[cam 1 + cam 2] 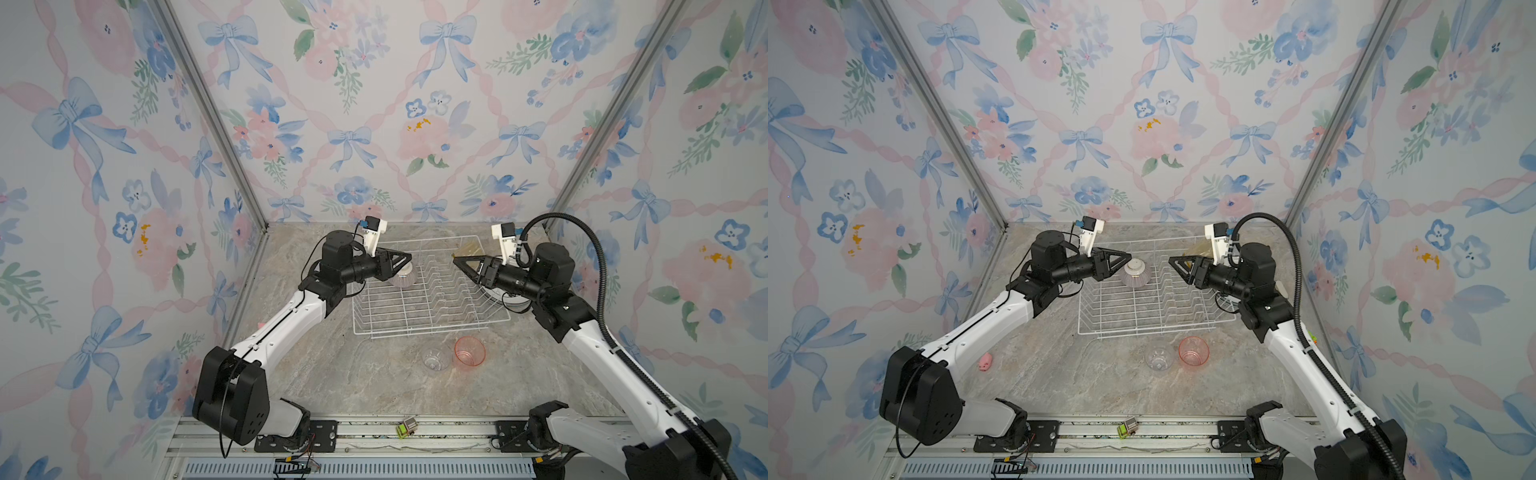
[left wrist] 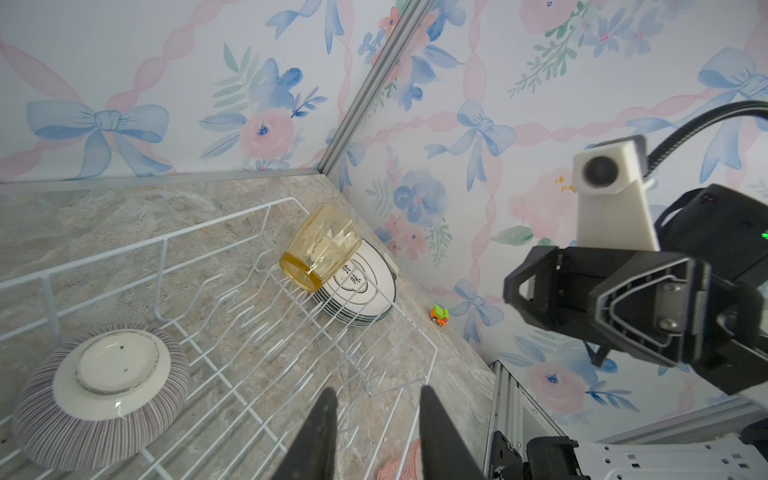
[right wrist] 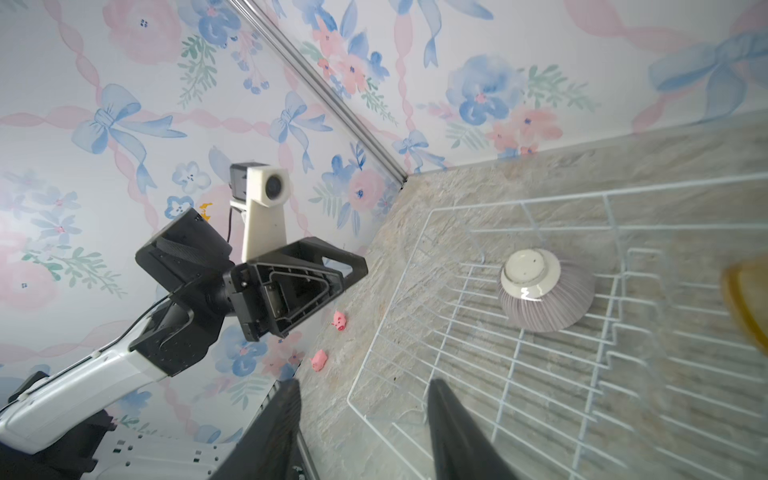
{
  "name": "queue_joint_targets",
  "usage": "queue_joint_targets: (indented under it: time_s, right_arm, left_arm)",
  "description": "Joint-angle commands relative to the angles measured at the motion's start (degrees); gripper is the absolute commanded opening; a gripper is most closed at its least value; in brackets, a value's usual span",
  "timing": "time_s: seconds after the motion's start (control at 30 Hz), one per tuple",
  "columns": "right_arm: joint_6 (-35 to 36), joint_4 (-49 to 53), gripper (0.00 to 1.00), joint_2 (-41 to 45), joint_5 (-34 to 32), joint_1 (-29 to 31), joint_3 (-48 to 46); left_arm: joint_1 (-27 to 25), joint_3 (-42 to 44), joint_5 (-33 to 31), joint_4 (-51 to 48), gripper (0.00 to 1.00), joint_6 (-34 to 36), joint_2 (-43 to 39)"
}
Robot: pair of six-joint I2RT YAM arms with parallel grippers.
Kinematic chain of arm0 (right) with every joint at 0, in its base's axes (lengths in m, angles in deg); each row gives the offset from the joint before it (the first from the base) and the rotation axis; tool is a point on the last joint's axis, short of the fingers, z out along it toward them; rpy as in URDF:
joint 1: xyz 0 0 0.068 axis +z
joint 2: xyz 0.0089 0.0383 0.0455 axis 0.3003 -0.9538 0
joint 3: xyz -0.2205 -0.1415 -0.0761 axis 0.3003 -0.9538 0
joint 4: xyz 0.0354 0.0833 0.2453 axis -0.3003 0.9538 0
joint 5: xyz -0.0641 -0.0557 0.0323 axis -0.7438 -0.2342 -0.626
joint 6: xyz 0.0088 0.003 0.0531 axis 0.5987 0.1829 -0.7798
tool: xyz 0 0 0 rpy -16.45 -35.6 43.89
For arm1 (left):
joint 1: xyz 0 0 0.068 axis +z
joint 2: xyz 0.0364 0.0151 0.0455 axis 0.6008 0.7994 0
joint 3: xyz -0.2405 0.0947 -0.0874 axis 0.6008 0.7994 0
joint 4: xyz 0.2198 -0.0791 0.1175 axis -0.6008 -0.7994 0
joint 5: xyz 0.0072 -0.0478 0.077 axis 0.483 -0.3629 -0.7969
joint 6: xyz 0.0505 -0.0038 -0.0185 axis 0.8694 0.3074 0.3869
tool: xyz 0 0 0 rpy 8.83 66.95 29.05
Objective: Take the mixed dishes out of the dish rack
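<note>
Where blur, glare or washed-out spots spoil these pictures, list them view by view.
Right wrist view: yellow tumbler blurred at the frame edge. Left wrist view: small glare spot on the foot of the ribbed bowl. Both top views: clear tumbler nearly vanishes against the marbled tabletop.

Left gripper (image 2: 376, 390), jaws apart and empty, above the dish rack (image 2: 257, 332). An overturned ribbed bowl (image 2: 99, 395) sits in the rack; a yellow tumbler (image 2: 320, 247) lies on its side at a far corner, before stacked plates (image 2: 368, 291). A toy truck (image 2: 439, 316) stands on the tabletop (image 2: 104, 216) near the plates.
</note>
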State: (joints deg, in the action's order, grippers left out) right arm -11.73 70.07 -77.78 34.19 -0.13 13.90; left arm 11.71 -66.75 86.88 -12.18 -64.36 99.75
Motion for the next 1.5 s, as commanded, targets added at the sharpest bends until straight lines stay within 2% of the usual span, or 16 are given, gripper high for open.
queue_joint_targets:
  time_s: [0.0, 0.17, 0.3, 0.5, 0.6, 0.97, 1.23, 1.47]
  right_arm:
    - [10.16, 16.78, 0.53, 0.01, -8.60, -4.01, 2.42]
    - [12.30, 20.03, 0.53, -4.69, -10.36, -4.55, 7.48]
    - [12.68, 18.60, 0.56, -8.44, -12.56, -4.45, 8.11]
    - [13.15, 16.21, 0.64, -14.83, -15.05, -5.85, 10.08]
    - [12.53, 14.07, 0.64, -18.35, -15.12, -8.25, 10.95]
    - [8.88, 7.33, 0.60, -35.29, -6.09, -17.59, 16.10]
    - [6.47, 2.25, 0.59, -43.42, -0.83, -20.48, 20.46]
    - [0.99, -4.54, 0.57, -49.58, 5.82, -22.79, 21.82]
  left_arm:
    - [-2.07, -1.08, -4.53, -3.00, 0.34, 3.36, 1.17]
    - [-3.53, -1.73, -8.61, -7.61, 0.34, 6.25, 0.41]
    - [-3.53, -1.59, -10.68, -10.79, 0.35, 7.80, -1.22]
    - [-3.78, -0.30, -11.64, -11.98, 0.47, 8.18, -1.79]
    - [-4.47, -0.30, -11.89, -11.94, 0.47, 8.02, -0.85]
    - [-5.28, -2.04, -11.79, -12.00, 0.46, 8.02, 2.04]
    - [-5.20, -3.21, -12.10, -12.34, 0.46, 8.02, 3.76]
    - [-5.04, -4.25, -12.62, -13.48, 0.45, 8.31, 4.57]
